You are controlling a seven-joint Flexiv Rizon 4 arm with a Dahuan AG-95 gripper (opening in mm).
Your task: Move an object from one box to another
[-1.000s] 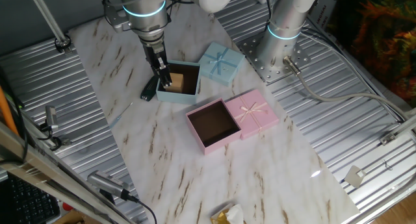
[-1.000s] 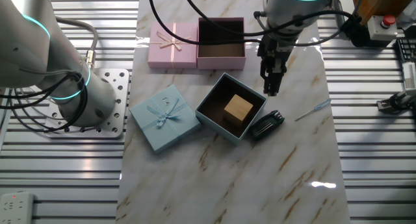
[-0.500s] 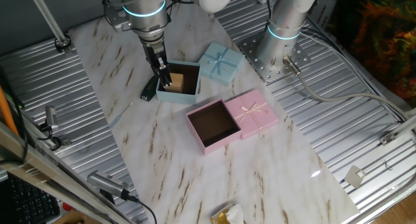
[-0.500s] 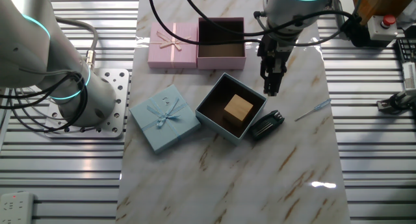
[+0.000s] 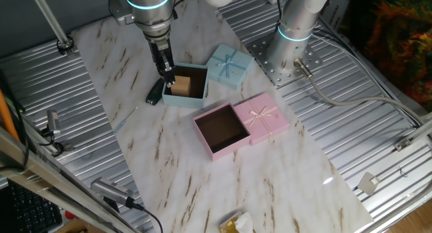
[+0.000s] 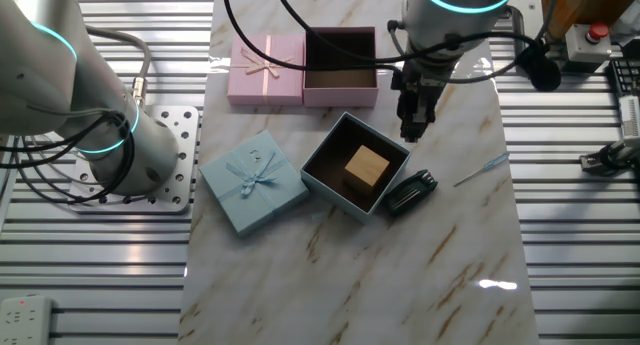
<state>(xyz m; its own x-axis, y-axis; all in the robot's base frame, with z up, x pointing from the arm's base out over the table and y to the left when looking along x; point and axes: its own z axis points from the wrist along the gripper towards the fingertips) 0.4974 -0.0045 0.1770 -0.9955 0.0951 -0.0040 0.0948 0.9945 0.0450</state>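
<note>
The small tan block rests inside the light-blue box, toward one side of its dark floor. My gripper hangs above the box's edge, beside the block and not touching it. Its fingers read as a single narrow dark shape with no gap, and they hold nothing. The pink box, dark brown inside, stands a short way off with nothing in it.
A blue bow lid and a pink bow lid lie beside their boxes. A black object leans against the blue box. A crumpled wrapper sits at the marble's edge. A second arm's base stands nearby.
The gripper has shifted slightly away from the block. The block and both boxes have not moved.
</note>
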